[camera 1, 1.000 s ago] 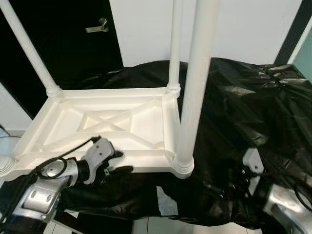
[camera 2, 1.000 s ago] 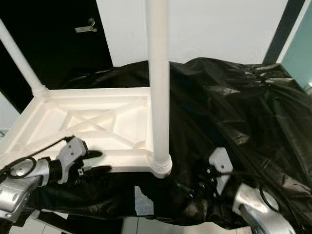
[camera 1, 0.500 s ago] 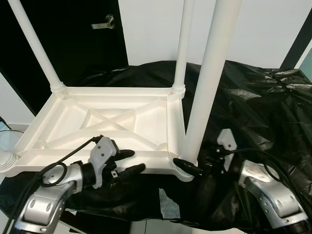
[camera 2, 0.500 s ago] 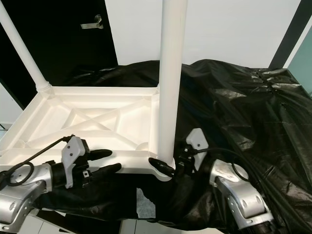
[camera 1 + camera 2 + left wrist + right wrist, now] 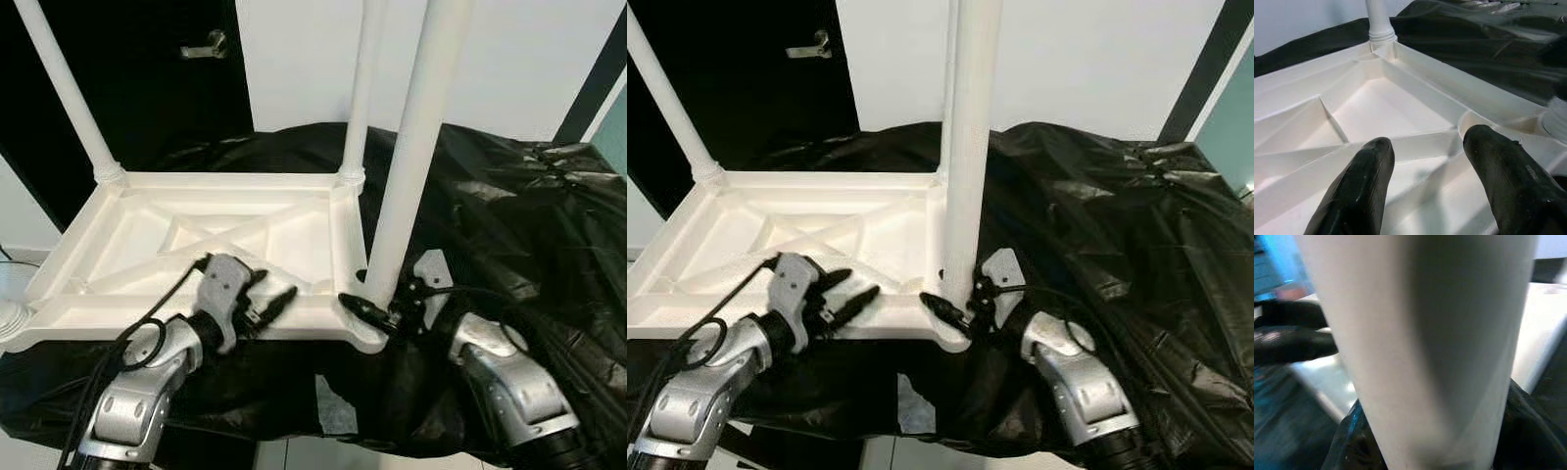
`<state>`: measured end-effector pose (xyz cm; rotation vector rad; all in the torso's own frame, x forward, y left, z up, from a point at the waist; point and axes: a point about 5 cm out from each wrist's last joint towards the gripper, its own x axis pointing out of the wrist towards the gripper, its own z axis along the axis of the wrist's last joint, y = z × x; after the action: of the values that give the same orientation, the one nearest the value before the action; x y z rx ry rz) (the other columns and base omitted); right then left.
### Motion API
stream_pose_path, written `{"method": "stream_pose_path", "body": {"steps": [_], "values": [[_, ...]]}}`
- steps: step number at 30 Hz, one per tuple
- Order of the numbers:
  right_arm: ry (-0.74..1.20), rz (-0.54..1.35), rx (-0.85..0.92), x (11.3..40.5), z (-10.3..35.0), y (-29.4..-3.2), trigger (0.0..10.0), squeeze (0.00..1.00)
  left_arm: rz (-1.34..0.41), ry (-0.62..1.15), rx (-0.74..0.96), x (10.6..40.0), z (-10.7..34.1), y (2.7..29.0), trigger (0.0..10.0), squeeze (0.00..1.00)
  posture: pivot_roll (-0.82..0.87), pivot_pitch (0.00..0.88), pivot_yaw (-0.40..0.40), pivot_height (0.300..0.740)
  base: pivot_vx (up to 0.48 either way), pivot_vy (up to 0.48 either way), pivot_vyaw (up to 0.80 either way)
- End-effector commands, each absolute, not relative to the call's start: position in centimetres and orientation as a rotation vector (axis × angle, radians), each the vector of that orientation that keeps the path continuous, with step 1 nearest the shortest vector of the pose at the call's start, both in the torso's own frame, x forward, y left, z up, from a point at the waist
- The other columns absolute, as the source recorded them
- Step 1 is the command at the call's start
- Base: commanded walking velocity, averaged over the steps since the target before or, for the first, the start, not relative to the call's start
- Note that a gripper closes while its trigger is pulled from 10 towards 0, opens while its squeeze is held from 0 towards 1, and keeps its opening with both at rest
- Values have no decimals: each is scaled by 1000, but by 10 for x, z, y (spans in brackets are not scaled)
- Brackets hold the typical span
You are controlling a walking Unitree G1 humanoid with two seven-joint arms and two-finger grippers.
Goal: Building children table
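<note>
Tabletop (image 5: pixel 196 245) upturned, unlabelled; right end effector (image 5: pixel 367 311) at leg (image 5: pixel 407 166) base.

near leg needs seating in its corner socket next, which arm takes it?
Right. The right claw is already at the base of the near leg, fingers on either side of it at the corner. The left claw is open over the upturned tabletop rim, better placed to steady it.
</note>
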<state>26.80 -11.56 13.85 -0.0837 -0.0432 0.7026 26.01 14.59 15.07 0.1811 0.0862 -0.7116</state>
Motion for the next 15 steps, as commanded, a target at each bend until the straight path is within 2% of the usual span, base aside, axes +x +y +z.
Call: {"method": "stream_pose_path", "body": {"steps": [1, 4, 7, 14, 15], "values": [[-13, 586, -98, 271, 133, -123, 0, 0, -695, 88, 194, 261, 148, 145, 10000, 0, 44, 0, -19, 740, 0, 0, 0], [-16, 502, -77, 272, 131, -118, 0, 0, -682, 89, 194, 263, 146, 142, 10000, 0, 42, 0, -18, 740, 0, 0, 0], [-5, 299, -35, 274, 127, -113, 0, 0, -697, 89, 173, 263, 144, 134, 10000, 0, 38, 0, -20, 740, 0, 0, 0], [14, 161, 0, 272, 121, -104, 0, 0, -747, 73, 167, 255, 142, 128, 10000, 0, 30, 0, -10, 740, 0, 0, 0], [5, 164, 4, 272, 123, -102, 3333, 0, -773, 78, 155, 253, 142, 128, 10000, 0, 27, 0, -6, 740, 0, 0, 0]]}}
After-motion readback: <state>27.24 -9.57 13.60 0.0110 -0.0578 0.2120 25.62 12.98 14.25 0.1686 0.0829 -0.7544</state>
